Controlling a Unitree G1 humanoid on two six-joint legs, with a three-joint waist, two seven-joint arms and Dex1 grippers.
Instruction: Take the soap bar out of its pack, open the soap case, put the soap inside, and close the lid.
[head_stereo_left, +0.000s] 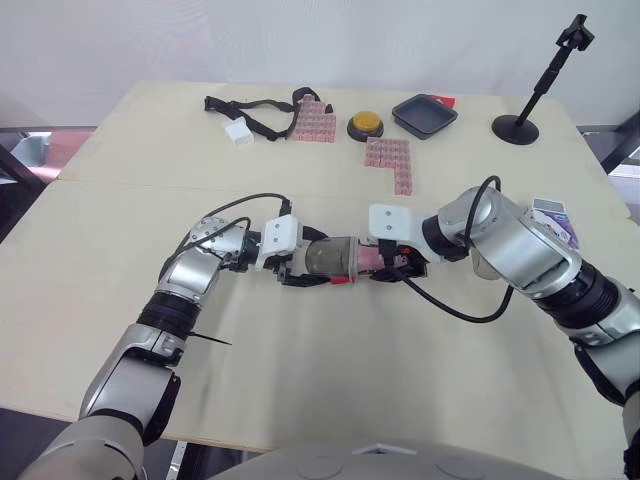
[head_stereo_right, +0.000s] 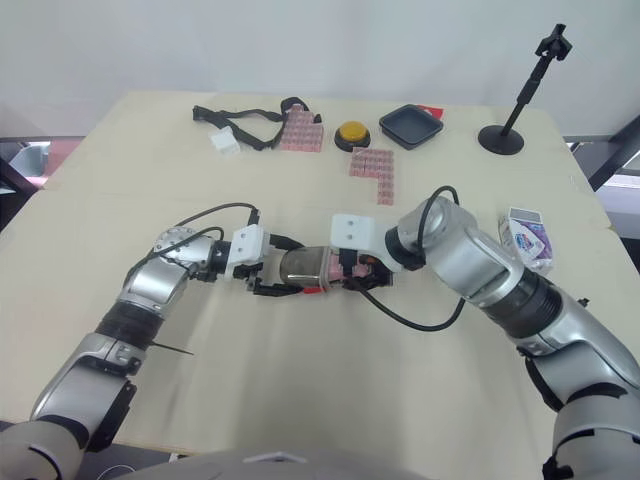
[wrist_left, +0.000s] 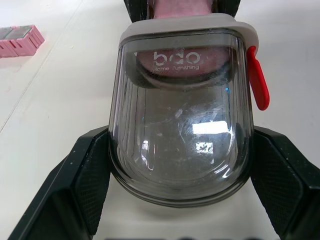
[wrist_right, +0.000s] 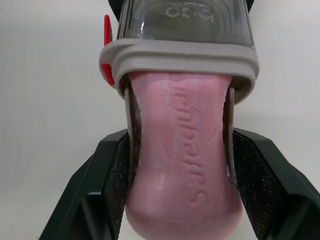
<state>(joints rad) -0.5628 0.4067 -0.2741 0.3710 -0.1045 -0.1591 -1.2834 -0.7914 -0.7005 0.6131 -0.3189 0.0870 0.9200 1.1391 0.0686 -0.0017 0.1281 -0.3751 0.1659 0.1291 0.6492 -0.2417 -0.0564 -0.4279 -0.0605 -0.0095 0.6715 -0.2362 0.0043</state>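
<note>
Pink oval soap bar (wrist_right: 182, 210), clamped in the right end effector (wrist_right: 182, 150), enters the mouth of the smoky clear plastic soap case (wrist_left: 182, 125), which the left end effector (wrist_left: 182, 165) grips. Their long axes align, so a straight push toward the robot's left should seat it.

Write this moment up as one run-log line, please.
step: soap insertion | left tool: shut on soap case | right tool: shut on soap bar | soap bar: partly inside case mouth

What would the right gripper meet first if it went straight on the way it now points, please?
The grey rim of the soap case, directly ahead and held by the left gripper. The soap bar in the right gripper has its front end inside that opening.
</note>
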